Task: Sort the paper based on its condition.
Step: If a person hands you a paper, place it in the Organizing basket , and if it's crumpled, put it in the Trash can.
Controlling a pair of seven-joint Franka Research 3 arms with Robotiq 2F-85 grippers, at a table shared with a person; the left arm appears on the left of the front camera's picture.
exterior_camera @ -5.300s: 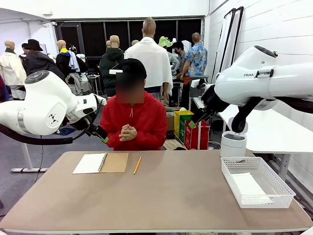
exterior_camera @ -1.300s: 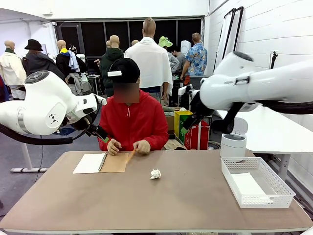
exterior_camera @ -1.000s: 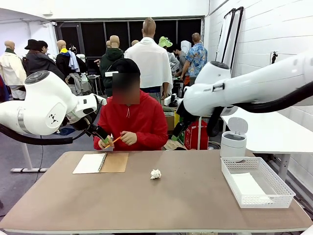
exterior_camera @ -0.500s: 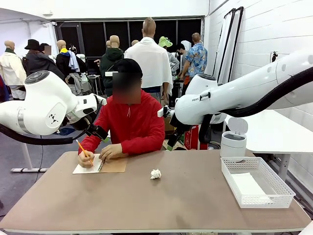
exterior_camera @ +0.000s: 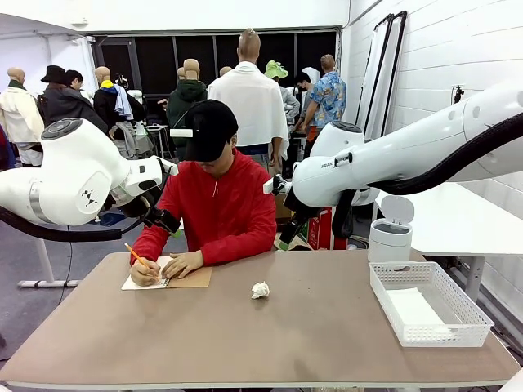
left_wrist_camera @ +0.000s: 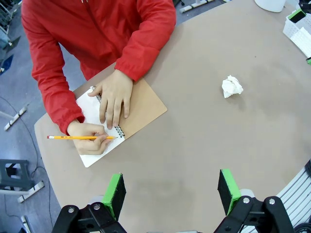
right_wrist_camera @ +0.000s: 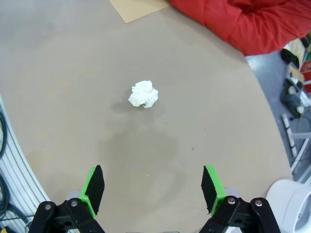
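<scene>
L gripper (left_wrist_camera: 172, 188) hangs high over left end of table (exterior_camera: 327, 343), jaws wide apart, nothing between pads; arm unmoved over last few secs. Below it, person is now bent over spiral notebook (left_wrist_camera: 146, 104): flat hand (left_wrist_camera: 114, 94) pins the page, writing hand (left_wrist_camera: 91, 141) works the pencil (left_wrist_camera: 73, 138). Earlier, pencil lay loose on table and hands were clasped. New since then: crumpled paper ball (exterior_camera: 260, 290) at table centre, lower middle of front view, alone, well apart from notebook and basket. R gripper (right_wrist_camera: 153, 188) has swung in from upper right to mid-frame; ball lies ahead of its fingers, not between them, and jaws are fully spread, empty. Reading: first wrinkled piece is out for sorting, R arm prob. lining up a pick, no contact yet. White mesh basket (exterior_camera: 433, 333), lower right, holds flat white sheet (exterior_camera: 413, 309). Unclear: sheet count in basket; what's being written; L gripper's jaws in front view, dark against red sleeve; white bin (exterior_camera: 391, 241) partly behind R arm.
</scene>
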